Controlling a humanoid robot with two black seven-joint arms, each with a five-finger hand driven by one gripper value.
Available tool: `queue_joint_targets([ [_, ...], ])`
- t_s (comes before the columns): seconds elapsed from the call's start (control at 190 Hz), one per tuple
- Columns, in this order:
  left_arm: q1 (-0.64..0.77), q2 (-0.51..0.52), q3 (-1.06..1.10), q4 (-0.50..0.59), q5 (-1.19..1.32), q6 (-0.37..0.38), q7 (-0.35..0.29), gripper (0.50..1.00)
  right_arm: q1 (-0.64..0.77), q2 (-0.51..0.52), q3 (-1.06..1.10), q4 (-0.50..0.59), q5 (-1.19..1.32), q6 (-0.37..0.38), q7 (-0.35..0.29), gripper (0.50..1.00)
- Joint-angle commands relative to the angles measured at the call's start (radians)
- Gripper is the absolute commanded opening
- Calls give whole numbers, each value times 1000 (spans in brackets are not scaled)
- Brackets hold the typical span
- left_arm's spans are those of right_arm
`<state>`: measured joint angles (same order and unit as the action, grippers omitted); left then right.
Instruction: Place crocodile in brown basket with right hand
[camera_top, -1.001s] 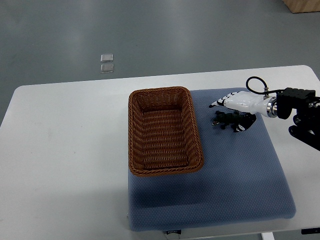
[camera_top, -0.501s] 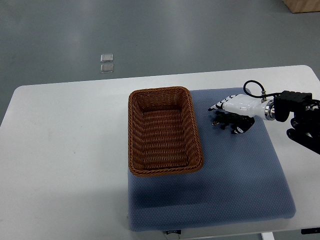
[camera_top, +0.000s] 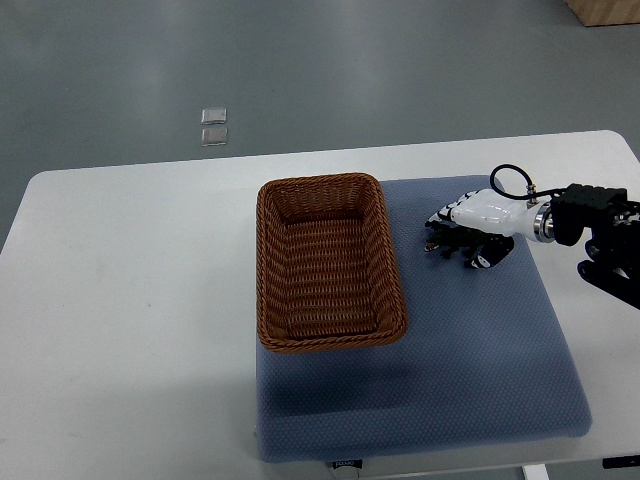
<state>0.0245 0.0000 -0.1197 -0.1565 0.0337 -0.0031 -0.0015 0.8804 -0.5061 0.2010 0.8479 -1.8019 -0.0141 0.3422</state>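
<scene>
The brown basket (camera_top: 330, 262) sits empty to my hand's left, so nothing is placed yet; lifting and carrying remain. My right hand (camera_top: 478, 220) reaches in low from the right, palm down, fingers curled over the crocodile (camera_top: 452, 241), which lies beneath them on the blue mat (camera_top: 480, 350). I judge the grasp unfinished.

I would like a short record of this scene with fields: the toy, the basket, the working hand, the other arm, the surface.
toy: dark crocodile, lying on the blue mat to the right of the basket, partly covered by the hand
basket: brown basket, nothing visible inside it, on the mat's left part
working hand: right hand, over the crocodile; grasp not clear
other arm: left, not visible
surface: blue mat on a white table
task state: crocodile not yet in the basket
</scene>
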Motion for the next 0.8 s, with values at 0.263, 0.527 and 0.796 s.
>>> queue_joint_targets([
  [0.263,0,0,0,0,0,0,0,1000,0,-3,0,-1,0,-10,-2,590],
  [0.527,0,0,0,0,0,0,0,1000,2,-11,1,-4,0,-41,-2,500],
  [0.796,0,0,0,0,0,0,0,1000,35,-14,23,2,21,-63,4,500],
])
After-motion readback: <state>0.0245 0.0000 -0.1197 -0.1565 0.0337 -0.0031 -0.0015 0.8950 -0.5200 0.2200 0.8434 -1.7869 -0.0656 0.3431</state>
